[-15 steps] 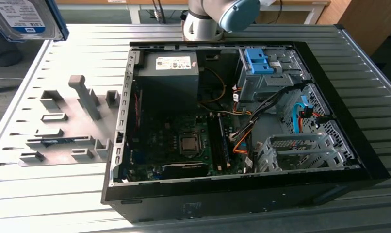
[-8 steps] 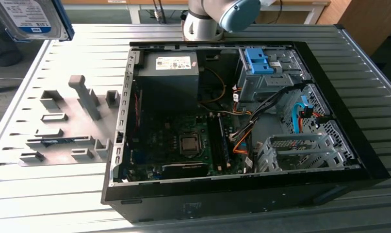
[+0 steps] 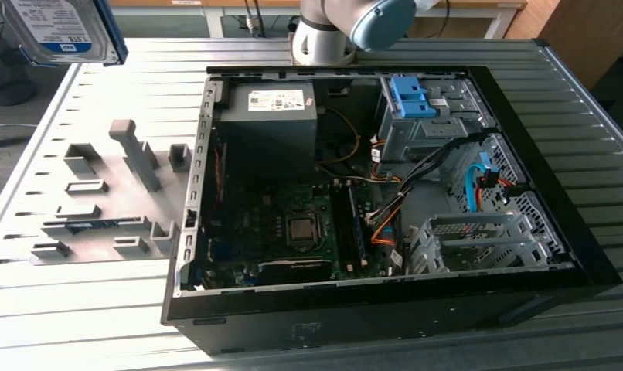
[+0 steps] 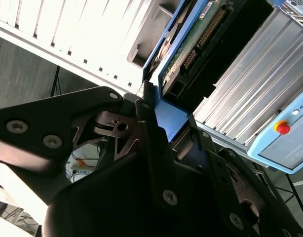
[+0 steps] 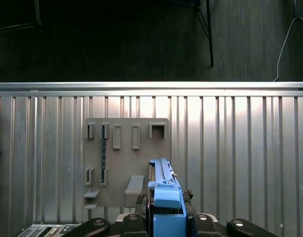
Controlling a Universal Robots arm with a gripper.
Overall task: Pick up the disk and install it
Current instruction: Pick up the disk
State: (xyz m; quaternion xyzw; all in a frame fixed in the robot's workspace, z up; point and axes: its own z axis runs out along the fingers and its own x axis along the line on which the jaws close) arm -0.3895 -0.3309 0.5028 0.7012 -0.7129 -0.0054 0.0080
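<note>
The gripper [image 4: 170, 112] pinches the disk [image 3: 59, 29] by its blue-railed end. It holds it aloft at ten o'clock from the open computer case [image 3: 394, 317], probably to clear the posts of the grey fixture plate [image 3: 105, 202] below.

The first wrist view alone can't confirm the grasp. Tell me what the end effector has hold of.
Observer: In the second wrist view the end effector is shut on the disk, at its blue-railed end.
Operator: Say where that puts it.
Observer: In the exterior view the disk hangs in the air, outside the open computer case, toward the exterior view's left.
Operator: Find me where drives mount.
Observer: The drive cage stands in the case's far corner, toward the exterior view's right, topped by a bright blue latch piece.
</note>
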